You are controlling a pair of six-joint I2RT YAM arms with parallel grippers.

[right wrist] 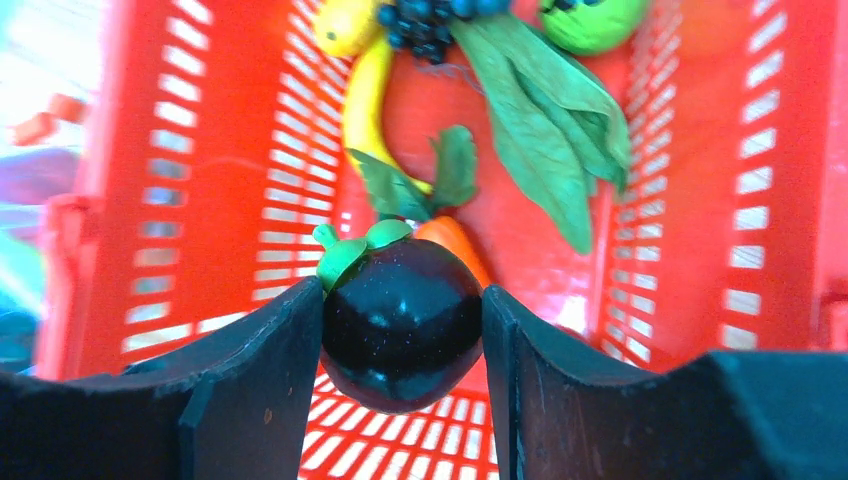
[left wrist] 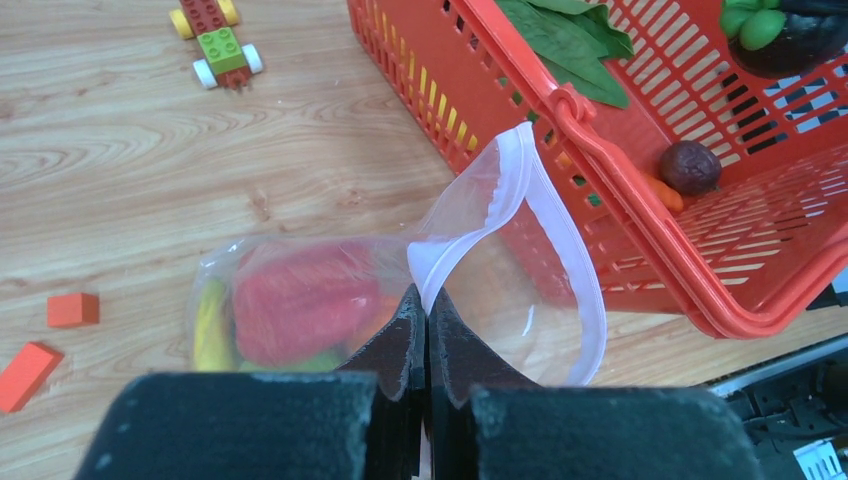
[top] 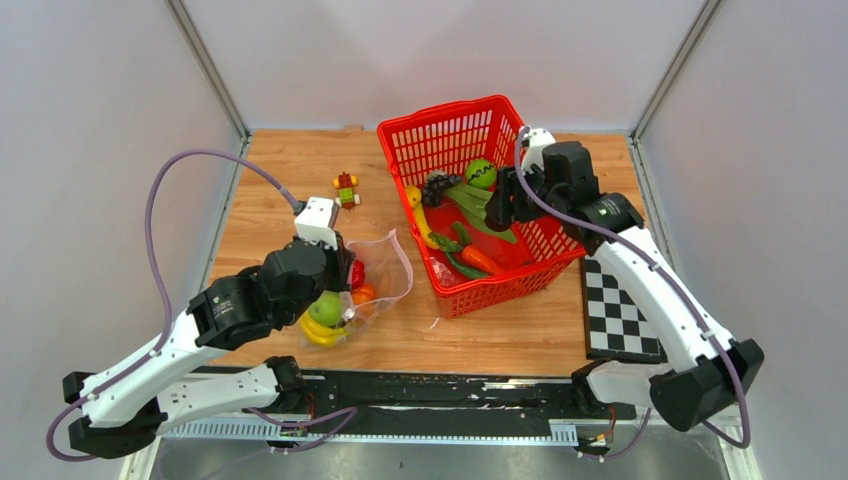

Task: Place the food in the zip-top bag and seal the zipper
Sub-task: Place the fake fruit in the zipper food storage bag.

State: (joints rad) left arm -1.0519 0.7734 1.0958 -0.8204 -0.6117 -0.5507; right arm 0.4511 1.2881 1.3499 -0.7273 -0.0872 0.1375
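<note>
Left gripper [left wrist: 427, 318]: jaws pressed together, pinching the near lip of the zip-top bag [left wrist: 505, 300] at its mouth.
Zip-top bag: held up over the wooden table [top: 270, 200], just left of the red basket [top: 440, 122]; mouth held agape and turned toward the basket wall.
Zipper [left wrist: 572, 255]: pale strip curving round the open mouth, unsealed.
Food in bag: red piece [left wrist: 300, 300], yellow bananas [top: 320, 335], green round fruit [top: 325, 308] and small orange piece [top: 364, 293], bunched at the closed end under the left arm.
Right gripper [right wrist: 402, 300]: over the right half of the basket, jaws partly spread and clamped on both sides of a dark purple fruit [right wrist: 405, 345] with a green cap.
Food in basket: single banana [right wrist: 362, 110], dark grapes [right wrist: 430, 12], lime [right wrist: 590, 20], leafy greens [right wrist: 545, 130] and carrot [top: 480, 260], loose on the basket floor.
Toy block figure [top: 346, 188]: on the table behind the bag, apart from it.
Orange blocks [left wrist: 73, 308]: 2, loose on the table left of the bag.
Checkerboard [top: 620, 310]: flat on the table right of the basket, beside the right arm.
</note>
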